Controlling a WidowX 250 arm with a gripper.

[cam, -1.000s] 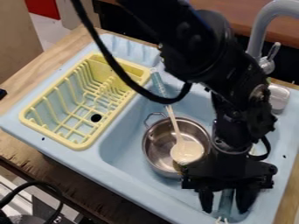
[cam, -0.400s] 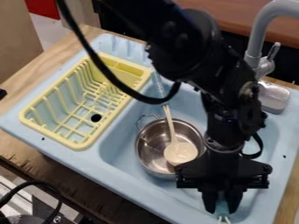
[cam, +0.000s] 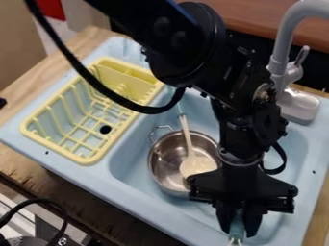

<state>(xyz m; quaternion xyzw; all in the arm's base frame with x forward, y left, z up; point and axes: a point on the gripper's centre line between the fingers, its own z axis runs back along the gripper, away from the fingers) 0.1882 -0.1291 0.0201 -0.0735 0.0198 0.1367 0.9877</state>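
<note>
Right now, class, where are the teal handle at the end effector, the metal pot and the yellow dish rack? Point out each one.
Teal handle [cam: 237,227]: camera view, on its visible middle.
Metal pot [cam: 167,161]: camera view, on its inside.
Yellow dish rack [cam: 82,159]: camera view, on its near rim.

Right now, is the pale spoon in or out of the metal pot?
In: the pale spoon has its bowl inside the metal pot, while its handle leans out over the rim.
</note>
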